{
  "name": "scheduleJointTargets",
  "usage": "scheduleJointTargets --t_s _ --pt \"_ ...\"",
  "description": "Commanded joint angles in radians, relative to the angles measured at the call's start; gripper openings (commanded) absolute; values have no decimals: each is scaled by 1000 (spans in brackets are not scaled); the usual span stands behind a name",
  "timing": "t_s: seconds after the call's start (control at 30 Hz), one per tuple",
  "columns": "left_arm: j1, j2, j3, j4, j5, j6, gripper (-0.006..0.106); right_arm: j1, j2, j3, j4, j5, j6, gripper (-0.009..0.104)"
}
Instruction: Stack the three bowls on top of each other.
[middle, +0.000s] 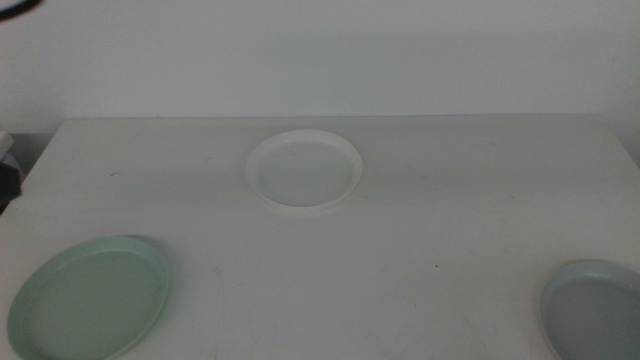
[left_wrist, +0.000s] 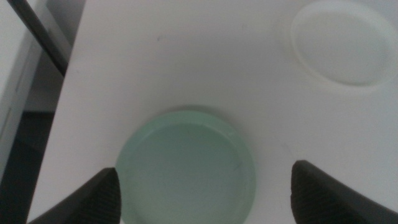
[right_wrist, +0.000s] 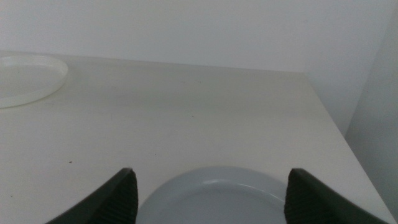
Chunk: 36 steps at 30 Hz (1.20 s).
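Three shallow bowls lie apart on the white table. The creamy white bowl sits at the far middle, the mint green bowl near the front left, and the grey-blue bowl at the front right corner. Only a bit of my left arm shows in the middle view. My left gripper hangs open above the mint green bowl, its jaws wide on either side; the white bowl lies beyond. My right gripper is open over the grey-blue bowl, with the white bowl far off.
The table's left edge drops off close to the mint green bowl, with a dark bar beyond it. The table's right edge runs near the grey-blue bowl. A white wall stands behind the table.
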Motion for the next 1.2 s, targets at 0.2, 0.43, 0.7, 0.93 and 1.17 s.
scheduleJointTargets --t_s 0.2,0.43,0.7,0.93,1.17 --pt "-3 127 -31 -50 -58 -37 105 -6 -26 -6 -3 -74 -13 60" --pt "74 252 -32 -49 -38 44 105 -6 -26 -6 -3 -74 -13 60" --pt "306 411 -32 -192 15 332 105 -6 -26 -6 -3 -74 -13 60" --pt "410 559 -32 -217 -46 508 105 -6 -26 -6 -3 -74 -13 60" --pt "415 720 -32 -250 -161 629 105 -6 -26 -6 -3 -74 -13 60"
